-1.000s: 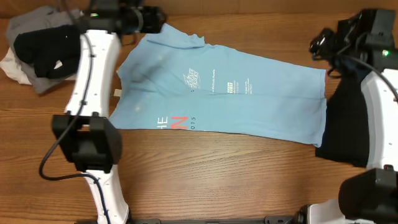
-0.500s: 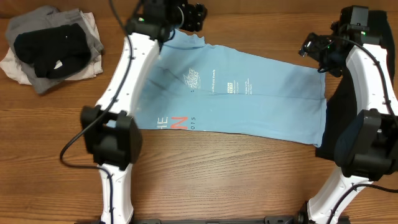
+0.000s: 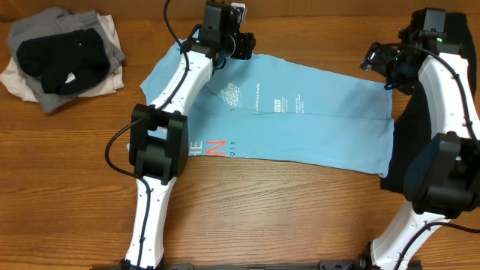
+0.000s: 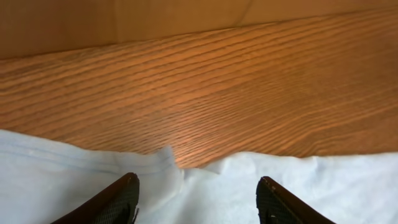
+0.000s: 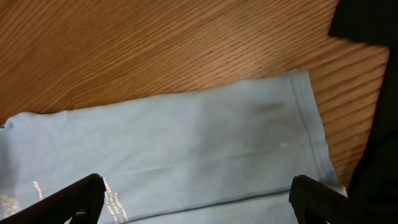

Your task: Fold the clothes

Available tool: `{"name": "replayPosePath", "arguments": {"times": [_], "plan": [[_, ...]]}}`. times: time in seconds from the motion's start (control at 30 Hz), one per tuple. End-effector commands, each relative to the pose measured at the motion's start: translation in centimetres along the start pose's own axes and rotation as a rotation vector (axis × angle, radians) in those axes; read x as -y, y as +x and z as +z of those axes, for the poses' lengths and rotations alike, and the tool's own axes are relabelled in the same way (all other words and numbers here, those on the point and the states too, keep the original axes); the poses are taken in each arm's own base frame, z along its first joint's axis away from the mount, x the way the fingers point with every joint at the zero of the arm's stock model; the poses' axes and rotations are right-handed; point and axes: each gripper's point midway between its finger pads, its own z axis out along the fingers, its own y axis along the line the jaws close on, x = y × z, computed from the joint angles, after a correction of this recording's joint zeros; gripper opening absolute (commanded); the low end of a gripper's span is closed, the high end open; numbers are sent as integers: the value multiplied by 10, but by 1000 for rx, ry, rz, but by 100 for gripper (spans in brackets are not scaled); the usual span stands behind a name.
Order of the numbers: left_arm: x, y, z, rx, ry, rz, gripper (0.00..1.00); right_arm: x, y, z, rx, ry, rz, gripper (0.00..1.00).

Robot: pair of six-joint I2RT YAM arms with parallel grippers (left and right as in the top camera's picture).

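The light blue T-shirt (image 3: 300,120) lies flat across the middle of the table, its white print and red-and-white lettering facing up. My left gripper (image 3: 238,41) hovers over its far edge by the sleeve, open. In the left wrist view both fingers (image 4: 118,202) stand apart above the pale fabric (image 4: 62,180) with nothing between them. My right gripper (image 3: 379,60) is wide open over the shirt's far right corner. The right wrist view shows the hem (image 5: 308,118) and the flat blue cloth (image 5: 186,143) below it. A black garment (image 3: 411,150) lies under the shirt's right end.
A pile of grey, black and white clothes (image 3: 60,56) sits at the far left corner. The black garment (image 5: 373,93) spreads along the table's right side. Bare wood (image 3: 262,210) runs along the front edge.
My left arm has swung right from the far left to the shirt's sleeve. The right arm shifted slightly to the far right corner, and its jaws opened a little wider.
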Motion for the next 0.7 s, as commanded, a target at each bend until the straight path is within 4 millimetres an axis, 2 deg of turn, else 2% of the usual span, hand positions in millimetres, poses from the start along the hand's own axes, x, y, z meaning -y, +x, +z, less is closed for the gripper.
{"name": "replayPosePath", "arguments": {"times": [0.0,0.2,0.5,0.67], "plan": [[-12,3,7,8,-90,-49,62,-4,-10,-14,38,-14,-10,99],[-19,11,10,1,-215,-31,61,-5,-8,-14,32,-13,-8,98],[-25,35,29,-36,-246,-60,61,-4,-5,-14,20,-9,-6,98],[-27,37,33,-34,-248,-59,61,-4,-5,-14,19,-9,-6,98]]}}
